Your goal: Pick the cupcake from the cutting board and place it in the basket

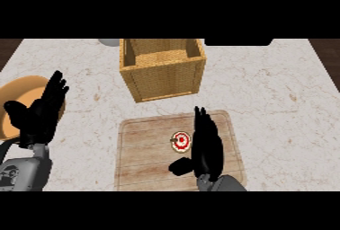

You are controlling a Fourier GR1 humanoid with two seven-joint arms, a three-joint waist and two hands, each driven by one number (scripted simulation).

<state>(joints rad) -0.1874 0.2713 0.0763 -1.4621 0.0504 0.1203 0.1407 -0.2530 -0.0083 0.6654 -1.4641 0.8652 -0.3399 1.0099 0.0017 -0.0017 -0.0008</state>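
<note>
A small cupcake point(180, 141) with red and white topping sits near the middle of the wooden cutting board point(143, 152). My right hand point(206, 146) is over the board just right of the cupcake, fingers straight and pointing away, thumb out below the cupcake; it looks close to it but not closed round it. The woven basket point(163, 67) stands beyond the board, its inside showing nothing. My left hand point(41, 112) rests open at the left, fingers up.
An orange-tan round plate or bowl point(16, 96) lies at the left edge, partly behind my left hand. A grey object point(109, 42) and a dark object point(238, 42) sit at the counter's far edge. The marble counter point(279, 99) stretches right of the basket.
</note>
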